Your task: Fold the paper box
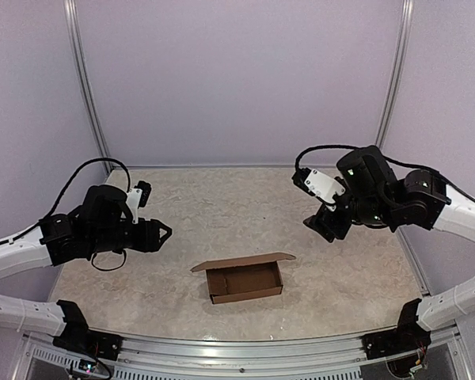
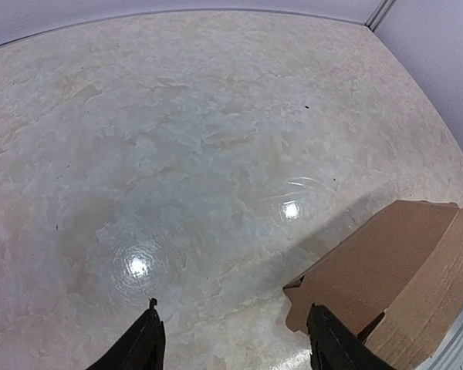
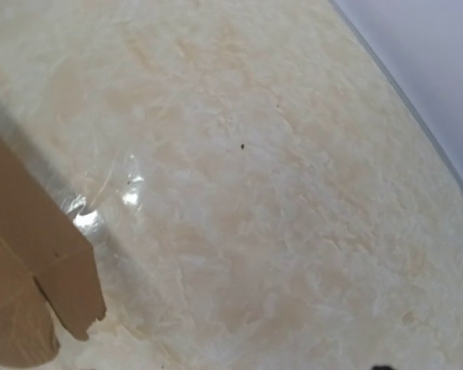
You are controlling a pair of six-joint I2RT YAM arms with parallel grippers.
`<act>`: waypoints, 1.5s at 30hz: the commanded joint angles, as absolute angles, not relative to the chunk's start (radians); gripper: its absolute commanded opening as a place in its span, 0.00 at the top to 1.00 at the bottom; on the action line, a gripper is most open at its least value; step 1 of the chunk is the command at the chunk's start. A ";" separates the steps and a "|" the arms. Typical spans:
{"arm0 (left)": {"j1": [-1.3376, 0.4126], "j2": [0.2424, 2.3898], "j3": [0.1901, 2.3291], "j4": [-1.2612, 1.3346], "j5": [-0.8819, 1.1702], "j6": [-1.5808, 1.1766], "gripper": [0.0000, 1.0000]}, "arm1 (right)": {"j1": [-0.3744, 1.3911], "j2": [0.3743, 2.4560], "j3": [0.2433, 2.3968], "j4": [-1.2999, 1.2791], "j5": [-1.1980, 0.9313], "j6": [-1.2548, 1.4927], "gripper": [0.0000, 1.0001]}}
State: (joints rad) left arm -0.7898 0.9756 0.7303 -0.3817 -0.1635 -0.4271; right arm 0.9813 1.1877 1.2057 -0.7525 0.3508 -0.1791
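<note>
The paper box [image 1: 244, 281] is a small brown carton on the table's near middle, its top open and its lid flap standing up along the far side. My left gripper [image 1: 162, 232] hovers to the box's left, apart from it. In the left wrist view that gripper [image 2: 234, 324] is open with bare table between its black fingers, and the box [image 2: 393, 277] lies just behind the right finger. My right gripper [image 1: 326, 229] hangs above the table to the box's far right, holding nothing. Its wrist view shows only a dark fingertip [image 3: 382, 368] sliver and the box's corner [image 3: 31, 254].
The marbled table [image 1: 222, 206] is enclosed by pale walls at the back and both sides. A metal rail [image 1: 245, 348] runs along the near edge by the arm bases. Black cables loop over both arms.
</note>
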 commanded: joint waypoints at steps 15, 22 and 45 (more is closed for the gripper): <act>-0.904 0.958 0.631 -0.390 -0.282 -0.483 0.35 | 0.928 1.101 0.878 -0.672 0.213 0.074 0.23; -0.959 1.047 0.637 -0.406 -0.297 -0.494 0.35 | 0.927 1.162 0.878 -0.644 0.162 0.101 0.23; -1.025 1.208 0.630 -0.287 -0.255 -0.447 0.34 | 0.910 1.291 0.798 -0.353 0.074 0.071 0.35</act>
